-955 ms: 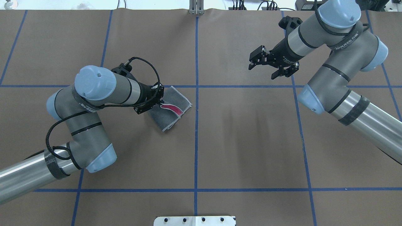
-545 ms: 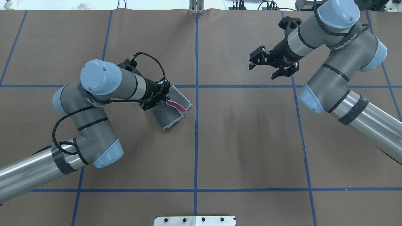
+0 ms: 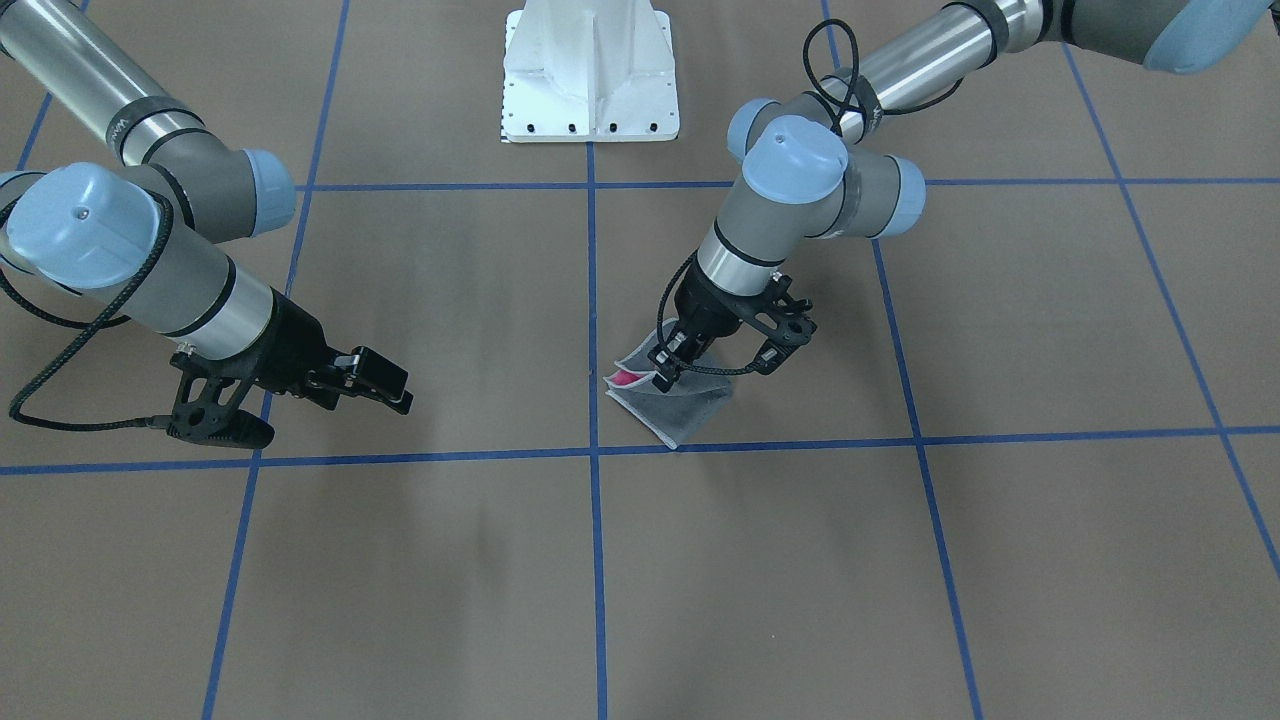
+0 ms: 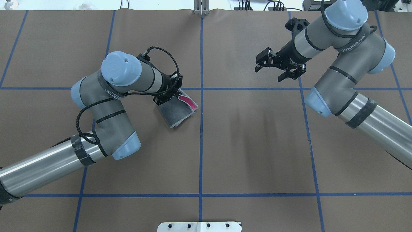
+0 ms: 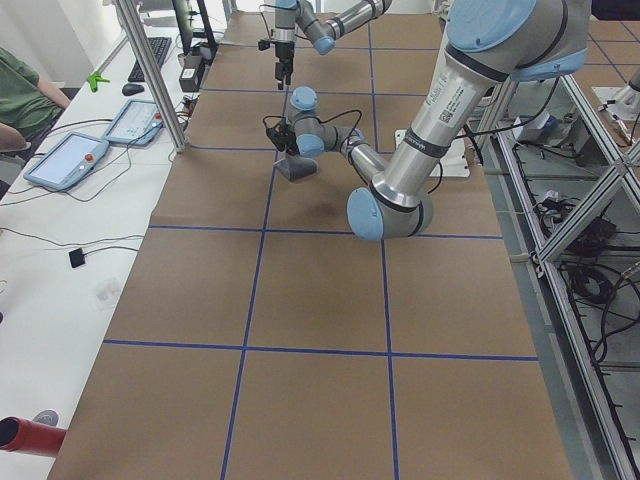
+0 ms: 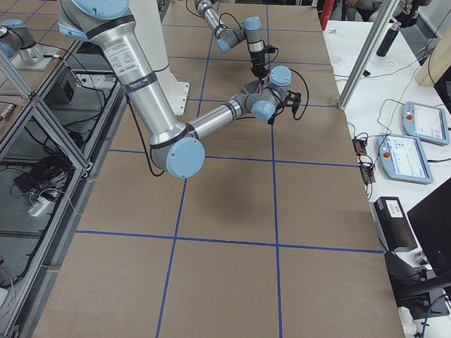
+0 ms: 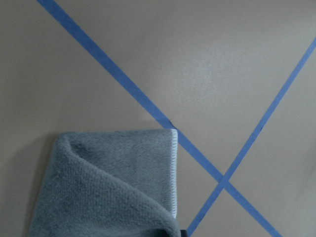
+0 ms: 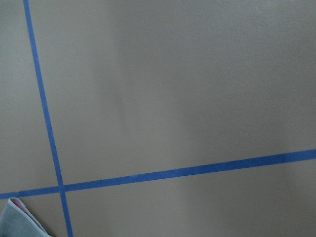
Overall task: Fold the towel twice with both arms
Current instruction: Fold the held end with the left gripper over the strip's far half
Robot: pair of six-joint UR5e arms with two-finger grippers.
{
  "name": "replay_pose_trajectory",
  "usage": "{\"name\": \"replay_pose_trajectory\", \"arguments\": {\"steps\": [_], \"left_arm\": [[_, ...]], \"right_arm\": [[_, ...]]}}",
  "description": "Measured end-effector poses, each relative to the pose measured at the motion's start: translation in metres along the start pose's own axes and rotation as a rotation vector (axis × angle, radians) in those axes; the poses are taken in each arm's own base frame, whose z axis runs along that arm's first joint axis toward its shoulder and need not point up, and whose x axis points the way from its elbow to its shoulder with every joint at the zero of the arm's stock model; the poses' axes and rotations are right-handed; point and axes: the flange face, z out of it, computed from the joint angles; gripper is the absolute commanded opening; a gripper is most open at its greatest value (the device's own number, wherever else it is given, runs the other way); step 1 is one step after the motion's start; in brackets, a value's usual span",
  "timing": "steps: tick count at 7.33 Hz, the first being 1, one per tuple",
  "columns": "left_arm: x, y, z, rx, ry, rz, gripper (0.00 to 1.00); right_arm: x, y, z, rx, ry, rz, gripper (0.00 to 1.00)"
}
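The towel (image 4: 176, 110) lies folded just left of the table's middle tape line, dark grey face up, with a pink sliver (image 4: 190, 102) at its far right edge. My left gripper (image 4: 171, 92) is shut on the towel's far left edge and holds it up off the table. In the front-facing view the left gripper (image 3: 668, 368) holds the towel's edge up. The left wrist view shows a grey folded layer (image 7: 113, 187) with light stitched edging. My right gripper (image 4: 269, 72) hangs open and empty over the table far to the right, well apart from the towel.
Brown paper with a blue tape grid (image 4: 201, 145) covers the table. The white pedestal (image 3: 590, 80) stands at the robot's side. An operators' bench with tablets (image 5: 70, 160) and a seated person (image 5: 20, 100) runs along the far edge.
My left arm has swung right and toward the far side, taking the towel's edge with it. The towel looks narrower, with the pink strip now at its far right. The right arm has not moved.
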Motion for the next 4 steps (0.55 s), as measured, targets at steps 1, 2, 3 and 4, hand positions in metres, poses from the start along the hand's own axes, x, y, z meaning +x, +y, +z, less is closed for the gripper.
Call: {"name": "replay_pose_trajectory", "arguments": {"steps": [1, 2, 3, 4], "left_arm": [[-0.002, -0.014, 0.006, 0.02, -0.014, -0.014, 0.0], [-0.006, -0.025, 0.013, 0.036, -0.027, -0.025, 0.0], [-0.009, -0.034, 0.019, 0.045, -0.032, -0.031, 0.0], [-0.011, -0.041, 0.023, 0.051, -0.033, -0.036, 0.0]], "right_arm": [[0.0, 0.0, 0.0, 0.0, 0.0, 0.0, 1.0], [0.0, 0.001, 0.002, -0.002, 0.002, 0.0, 1.0], [0.001, 0.001, 0.003, -0.002, 0.005, 0.0, 1.0], [0.002, 0.001, 0.006, -0.001, 0.009, 0.001, 1.0]]}}
